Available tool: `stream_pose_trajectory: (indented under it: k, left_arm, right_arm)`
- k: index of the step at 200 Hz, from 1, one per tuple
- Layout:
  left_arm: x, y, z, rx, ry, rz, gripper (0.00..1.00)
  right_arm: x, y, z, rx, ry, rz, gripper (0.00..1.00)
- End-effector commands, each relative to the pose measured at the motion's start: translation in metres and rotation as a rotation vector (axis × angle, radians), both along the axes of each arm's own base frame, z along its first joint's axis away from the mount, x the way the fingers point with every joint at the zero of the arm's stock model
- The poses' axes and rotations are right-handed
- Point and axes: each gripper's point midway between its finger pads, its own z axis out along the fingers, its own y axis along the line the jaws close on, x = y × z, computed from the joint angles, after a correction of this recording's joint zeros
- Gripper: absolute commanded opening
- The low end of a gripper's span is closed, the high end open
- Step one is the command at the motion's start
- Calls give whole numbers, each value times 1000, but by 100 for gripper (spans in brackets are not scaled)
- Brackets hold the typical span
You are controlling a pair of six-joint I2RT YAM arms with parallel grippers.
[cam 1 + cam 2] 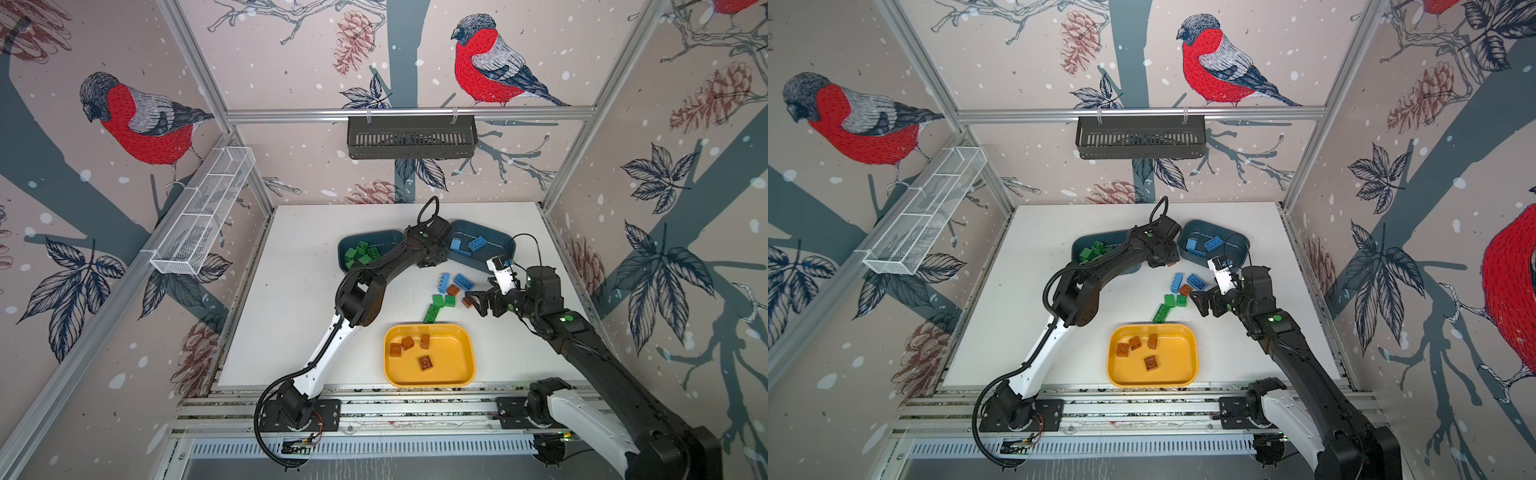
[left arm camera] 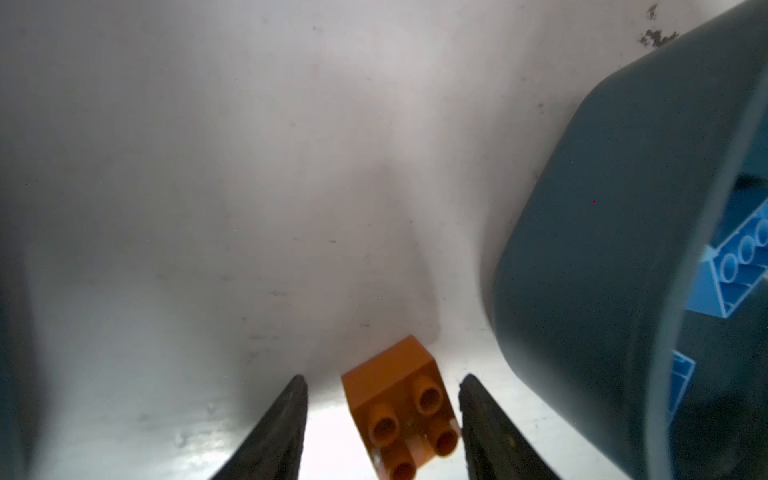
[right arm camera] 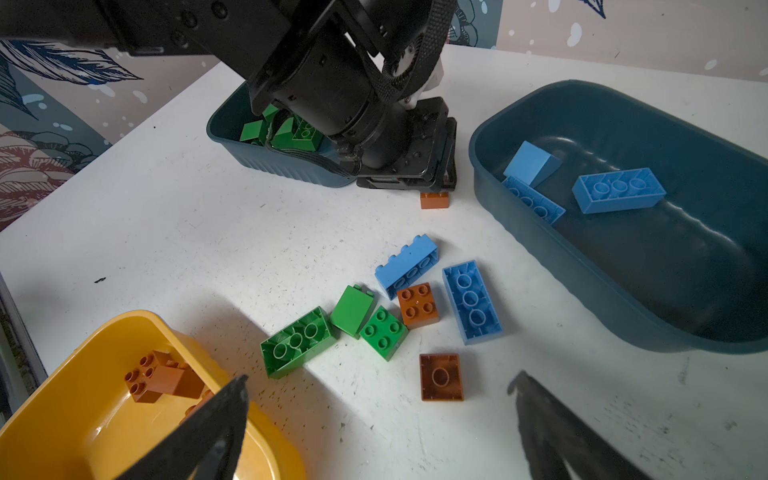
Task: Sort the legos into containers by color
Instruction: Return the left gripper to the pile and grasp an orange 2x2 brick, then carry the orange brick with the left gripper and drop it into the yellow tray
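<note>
Okay, yellow tray [image 1: 465, 365] nearest, four brown legos [image 1: 407, 343] inside. Middle: loose legos [image 1: 438, 300], green, blue, brown; right gripper [image 1: 475, 303] wide open just beside them, empty. Farther back left gripper [image 2: 383, 380], fingers apart, straddles brown brick [image 2: 401, 411] between tub of greens [image 1: 343, 249] and tub of blues [image 1: 498, 245].

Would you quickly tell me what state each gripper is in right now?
Left gripper: open, straddling a brown brick, not clamped on it yet.
Right gripper: open, holding nothing.
</note>
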Motion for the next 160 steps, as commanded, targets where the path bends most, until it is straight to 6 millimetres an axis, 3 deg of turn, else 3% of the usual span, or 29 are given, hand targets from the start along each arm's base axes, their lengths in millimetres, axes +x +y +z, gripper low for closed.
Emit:
stream_pose_trajectory:
  k: [1,77,160]
  left_arm:
    - [2,8,-5,65,-12,-15,57]
    - [-13,47,1,282,9,-73,49]
    - [-5,40,-3,267,-19,-104,44]
  right_arm:
    - [3,1,6,11,-23,-1,99]
    - [3,2,5,14,-16,3,99]
    - [3,3,7,15,-17,11,99]
